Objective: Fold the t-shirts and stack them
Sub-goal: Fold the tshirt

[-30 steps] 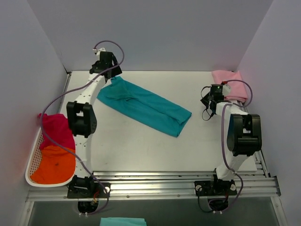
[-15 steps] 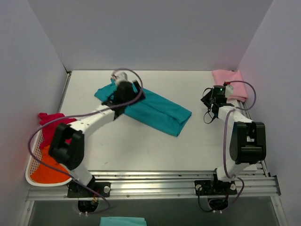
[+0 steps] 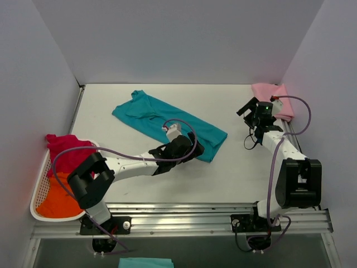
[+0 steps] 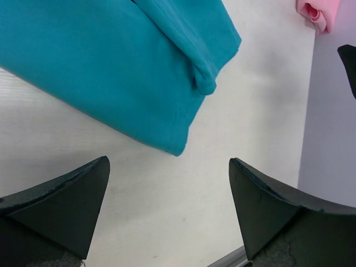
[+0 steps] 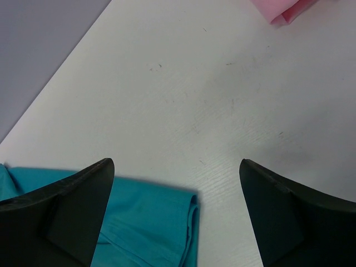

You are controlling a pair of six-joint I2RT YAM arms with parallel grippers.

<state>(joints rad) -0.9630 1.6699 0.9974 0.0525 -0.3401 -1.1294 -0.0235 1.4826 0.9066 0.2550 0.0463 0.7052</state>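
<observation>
basket (image 3: 37, 192): white, out on the left edge of the surface (image 3: 234, 173), tight against the wall.
orange shirt (image 3: 58, 202): bunched up in the near end of the basket.
red shirt (image 3: 70, 155): heaped at the basket's far end, and a bit of it spills over the rim.
left arm (image 3: 131, 163): stretched out low, reaching across towards the middle.
left pincer (image 4: 168, 162): wide and empty. It hangs over bare surface right at the near right corner of the teal shirt, and in the wrist view that corner lies just ahead, between the two fingers.
teal shirt (image 3: 162, 121): folded into one long band, lying flat. It slants from far left down to the middle, with the rumpled end at far left.
right pincer (image 5: 177, 162): wide too, with nothing in it. It is up over bare surface between the teal shirt and the pink one.
pink shirt (image 3: 273, 99): folded, tucked in the far right corner by the wall, well apart from the teal.
</observation>
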